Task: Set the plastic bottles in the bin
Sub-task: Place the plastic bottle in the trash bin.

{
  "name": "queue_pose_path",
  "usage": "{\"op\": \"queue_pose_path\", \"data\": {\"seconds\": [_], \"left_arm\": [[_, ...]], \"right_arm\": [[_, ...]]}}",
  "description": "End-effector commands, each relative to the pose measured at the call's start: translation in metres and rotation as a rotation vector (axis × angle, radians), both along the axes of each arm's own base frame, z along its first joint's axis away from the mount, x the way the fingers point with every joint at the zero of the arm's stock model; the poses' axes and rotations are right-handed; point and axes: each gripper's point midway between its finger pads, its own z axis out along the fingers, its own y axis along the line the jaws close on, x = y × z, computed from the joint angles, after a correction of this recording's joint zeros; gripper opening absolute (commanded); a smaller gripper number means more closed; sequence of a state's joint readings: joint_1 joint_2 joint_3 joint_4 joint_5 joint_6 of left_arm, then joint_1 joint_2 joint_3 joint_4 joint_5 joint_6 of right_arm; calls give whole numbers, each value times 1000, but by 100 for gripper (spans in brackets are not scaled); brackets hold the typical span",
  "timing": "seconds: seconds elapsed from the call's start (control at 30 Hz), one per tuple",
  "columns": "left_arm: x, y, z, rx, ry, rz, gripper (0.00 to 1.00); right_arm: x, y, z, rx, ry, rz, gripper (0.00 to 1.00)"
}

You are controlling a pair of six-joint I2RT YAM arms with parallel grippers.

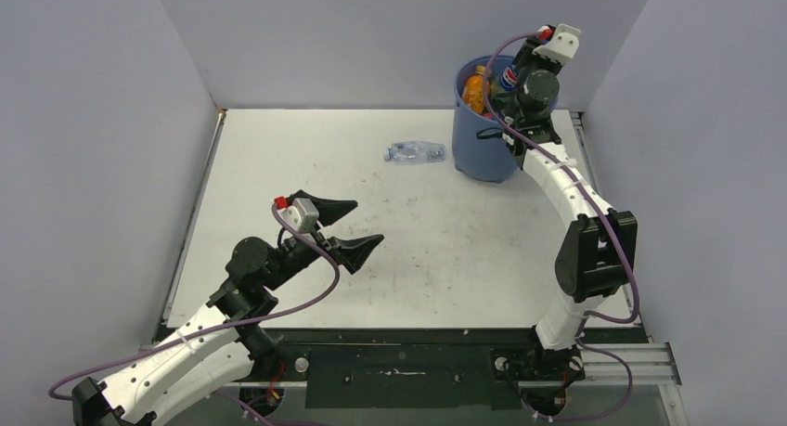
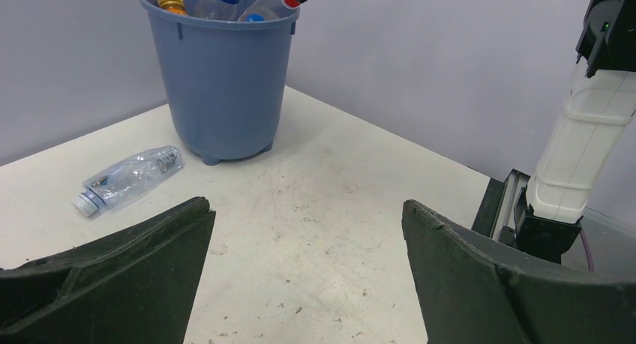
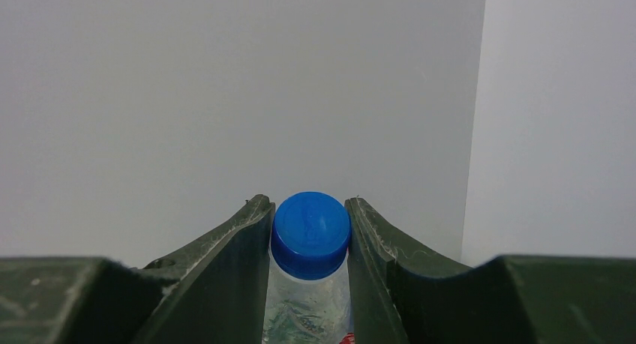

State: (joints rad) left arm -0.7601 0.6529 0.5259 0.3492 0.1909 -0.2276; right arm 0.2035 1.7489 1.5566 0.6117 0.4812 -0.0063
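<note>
The blue bin (image 1: 483, 152) stands at the back right and holds several plastic bottles, among them an orange juice one (image 1: 475, 88). My right gripper (image 1: 516, 66) hovers over the bin's rim. In the right wrist view it (image 3: 310, 209) is shut on the neck of a clear bottle with a blue cap (image 3: 310, 233), the cap between the fingertips. One crushed clear bottle (image 1: 415, 152) lies on its side on the table, left of the bin (image 2: 225, 82); the left wrist view shows this bottle (image 2: 131, 177) too. My left gripper (image 1: 368, 223) hangs open over the middle of the table, holding nothing (image 2: 305, 204).
Grey walls enclose the white table (image 1: 306, 166) on the left, back and right. The right arm (image 2: 585, 134) rises at the table's right edge beside a metal rail (image 1: 631, 352). A dark strip runs along the near edge between the two arm bases.
</note>
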Motion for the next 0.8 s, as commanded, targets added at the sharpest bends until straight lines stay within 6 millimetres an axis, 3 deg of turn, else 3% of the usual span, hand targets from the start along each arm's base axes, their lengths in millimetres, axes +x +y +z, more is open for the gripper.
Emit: {"op": "queue_pose_path", "data": {"seconds": [0.0, 0.2, 0.3, 0.4, 0.63, 0.77], "left_arm": [[-1, 2, 16, -36, -54, 9, 96], [-2, 0, 15, -33, -52, -2, 96], [-2, 1, 15, -31, -53, 0, 96], [-2, 1, 16, -32, -56, -1, 96], [-5, 2, 20, -39, -66, -7, 96], [-5, 2, 20, -41, -68, -6, 96]], "right_arm": [[-2, -3, -1, 3, -34, 9, 5], [7, 6, -25, 4, 39, 62, 5], [3, 11, -22, 29, 26, 97, 5], [-6, 16, 0, 58, -33, 137, 5], [-39, 33, 75, 97, -215, 228, 5], [-53, 50, 95, 53, -245, 250, 5]]}}
